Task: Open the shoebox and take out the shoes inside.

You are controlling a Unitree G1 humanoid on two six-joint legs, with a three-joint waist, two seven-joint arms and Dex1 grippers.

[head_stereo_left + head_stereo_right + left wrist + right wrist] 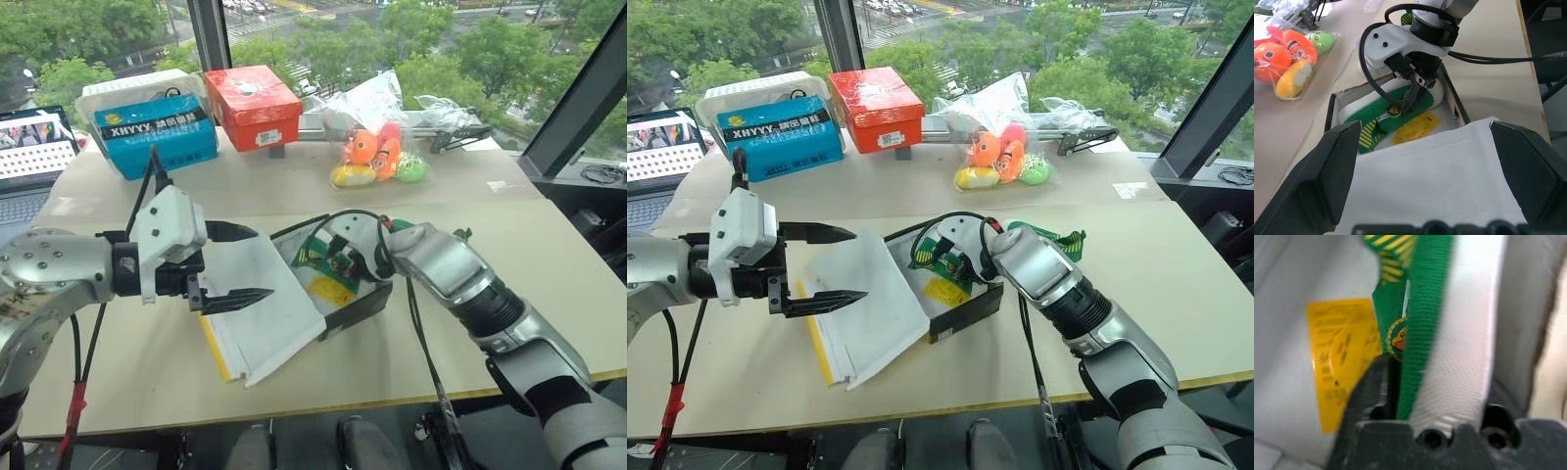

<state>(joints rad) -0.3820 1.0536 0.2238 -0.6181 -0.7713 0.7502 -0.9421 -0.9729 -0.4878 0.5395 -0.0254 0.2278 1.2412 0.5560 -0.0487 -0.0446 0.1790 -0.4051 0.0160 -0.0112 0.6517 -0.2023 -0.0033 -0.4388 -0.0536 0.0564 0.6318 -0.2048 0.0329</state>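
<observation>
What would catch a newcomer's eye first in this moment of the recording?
The right gripper reaches down into the open shoebox at the table's middle, its fingers closed on a green shoe beside a yellow tag. The left gripper hovers open over the white inside of the flipped-back lid. Behind, by the window, sit a bag of orange and green toys, a red box and a blue box.

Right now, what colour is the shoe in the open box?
Green with yellow stripes and a white sole; the shoe shows best in the left wrist view.
</observation>
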